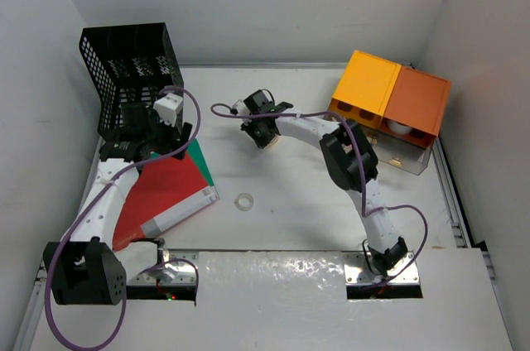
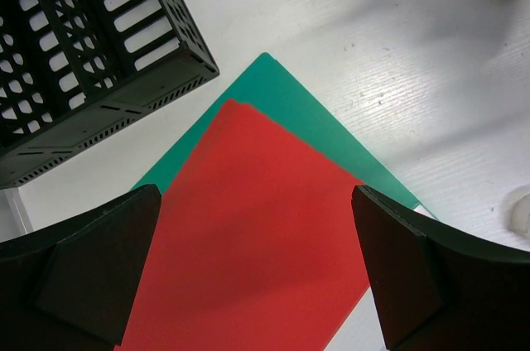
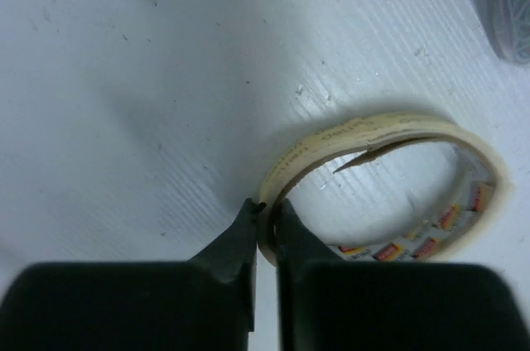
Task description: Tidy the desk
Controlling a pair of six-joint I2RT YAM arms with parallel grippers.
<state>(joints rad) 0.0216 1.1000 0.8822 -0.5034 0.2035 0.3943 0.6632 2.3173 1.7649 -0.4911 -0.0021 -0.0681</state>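
Observation:
The white desk [image 1: 298,218] holds a red folder [image 1: 161,189] lying on a green folder [image 1: 201,167] at the left. My left gripper [image 1: 171,146] hovers over the folders' far corner, open and empty. In the left wrist view its jaws [image 2: 255,202] stand wide apart above the red folder [image 2: 248,243], with the green folder [image 2: 315,115] beyond. My right gripper [image 1: 267,136] is at the desk's middle back, shut on the wall of a cream tape roll [image 3: 381,132], pinched between its fingertips [image 3: 265,212].
A black mesh rack [image 1: 128,78] stands at the back left and also shows in the left wrist view [image 2: 83,53]. Orange drawer boxes [image 1: 389,98] stand at the back right above a clear tray [image 1: 404,159]. A small white ring [image 1: 244,201] lies near the folders.

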